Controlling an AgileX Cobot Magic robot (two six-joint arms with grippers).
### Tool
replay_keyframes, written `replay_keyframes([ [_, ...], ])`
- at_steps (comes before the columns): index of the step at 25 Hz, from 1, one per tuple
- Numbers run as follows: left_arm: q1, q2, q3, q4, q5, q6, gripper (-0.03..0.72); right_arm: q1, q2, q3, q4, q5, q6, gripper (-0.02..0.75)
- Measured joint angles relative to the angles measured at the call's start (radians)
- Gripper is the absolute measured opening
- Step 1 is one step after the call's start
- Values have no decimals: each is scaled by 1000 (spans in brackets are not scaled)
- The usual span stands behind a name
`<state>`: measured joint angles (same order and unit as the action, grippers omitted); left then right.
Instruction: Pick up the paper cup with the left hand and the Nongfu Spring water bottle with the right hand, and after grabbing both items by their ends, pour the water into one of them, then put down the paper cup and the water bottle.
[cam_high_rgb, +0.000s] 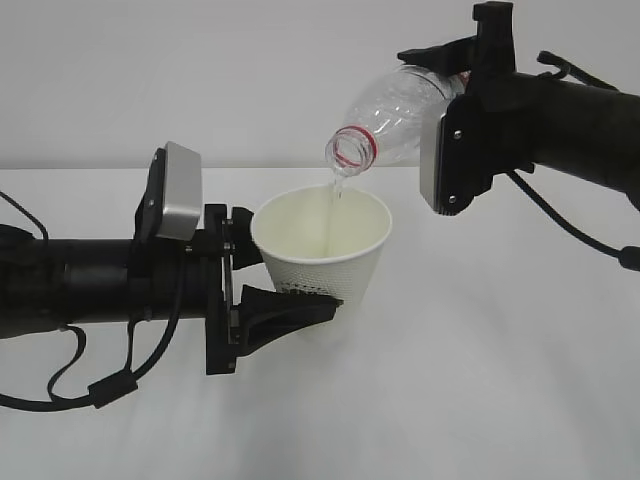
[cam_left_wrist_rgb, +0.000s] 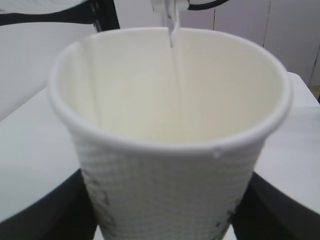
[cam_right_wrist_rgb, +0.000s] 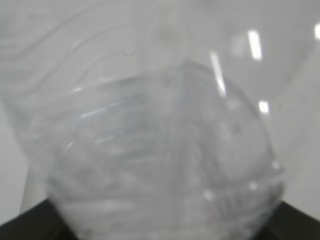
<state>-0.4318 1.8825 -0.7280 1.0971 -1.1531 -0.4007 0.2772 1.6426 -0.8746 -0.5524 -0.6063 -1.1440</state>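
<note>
Water (cam_high_rgb: 337, 192) is seen falling in a thin stream from the tilted Nongfu Spring water bottle (cam_high_rgb: 395, 118) into the paper cup (cam_high_rgb: 322, 250), both held clear of the white table (cam_high_rgb: 480, 380). The cup is gripped low on its body by the left hand (cam_high_rgb: 275, 305), its black fingers closed against the base, rim up and slightly tilted. The bottle is clamped at its far end by the right hand (cam_high_rgb: 455, 75), neck angled down, the red-ringed mouth poised just above the cup's rim and inside its circle. For the pour to be done well, it is judged that the mouth should be kept over the cup's middle, the tilt changed gently, and the cup held level so that nothing is spilled over the lip. Inside the cup, cream walls are visible; how much liquid has gathered cannot be told. Little water appears left in the clear bottle.
</note>
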Motion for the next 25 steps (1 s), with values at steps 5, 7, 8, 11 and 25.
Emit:
replay_keyframes([
  [5, 0, 0, 0, 0, 0, 1, 533, 0, 0, 0, 0, -1, 0, 460],
  [7, 0, 0, 0, 0, 0, 2, 533, 0, 0, 0, 2, -1, 0, 461],
  [8, 0, 0, 0, 0, 0, 2, 533, 0, 0, 0, 2, -1, 0, 460],
  [11, 0, 0, 0, 0, 0, 2, 532, 0, 0, 0, 2, -1, 0, 461],
  [25, 0, 0, 0, 0, 0, 3, 524, 0, 0, 0, 2, -1, 0, 460],
])
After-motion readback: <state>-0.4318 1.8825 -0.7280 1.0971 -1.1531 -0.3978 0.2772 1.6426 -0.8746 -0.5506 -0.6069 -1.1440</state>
